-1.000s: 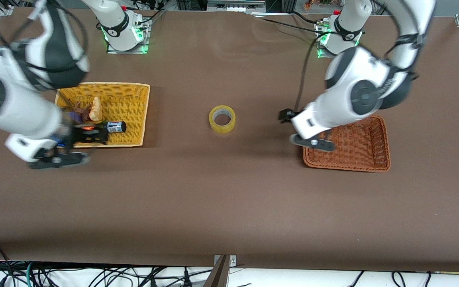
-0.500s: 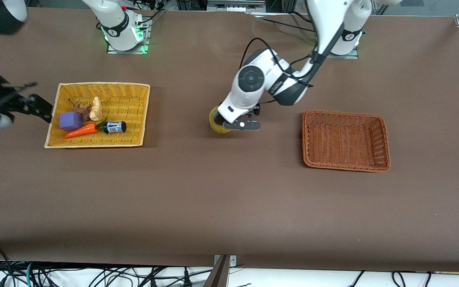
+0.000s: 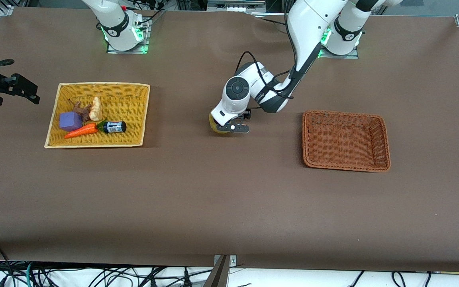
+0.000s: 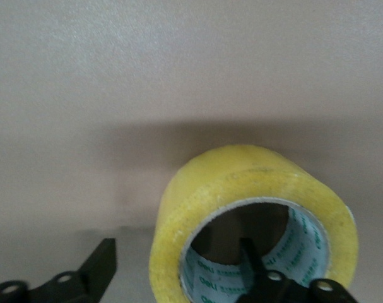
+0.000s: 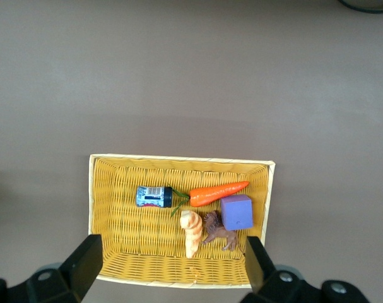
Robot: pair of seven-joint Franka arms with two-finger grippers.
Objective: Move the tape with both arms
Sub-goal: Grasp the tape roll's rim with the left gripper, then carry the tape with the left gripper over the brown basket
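Note:
The tape (image 3: pixel 214 124) stands on the table midway between the two baskets, mostly hidden under my left hand. In the left wrist view the tape (image 4: pixel 241 183) is a yellowish roll with a pale printed core. My left gripper (image 3: pixel 232 127) is down at the roll and open. One of its fingers (image 4: pixel 253 265) is inside the core hole and the other is outside, so the left gripper (image 4: pixel 175 255) straddles the roll's wall. My right gripper (image 3: pixel 24 89) is open and empty, held high at the right arm's end of the table. In its own view, the right gripper (image 5: pixel 171 251) looks down on the yellow basket.
A yellow wicker basket (image 3: pixel 134 91) holds a purple cube (image 3: pixel 70 120), a carrot (image 3: pixel 81 130), a small bottle (image 3: pixel 114 126) and two toy figures. They also show in the right wrist view, with the cube (image 5: pixel 236 212) beside the carrot. An empty brown wicker basket (image 3: pixel 383 143) lies toward the left arm's end.
My left arm swung from the brown basket to the tape and lowered its open fingers around the roll's wall. My right gripper pulled up and away from the yellow basket.

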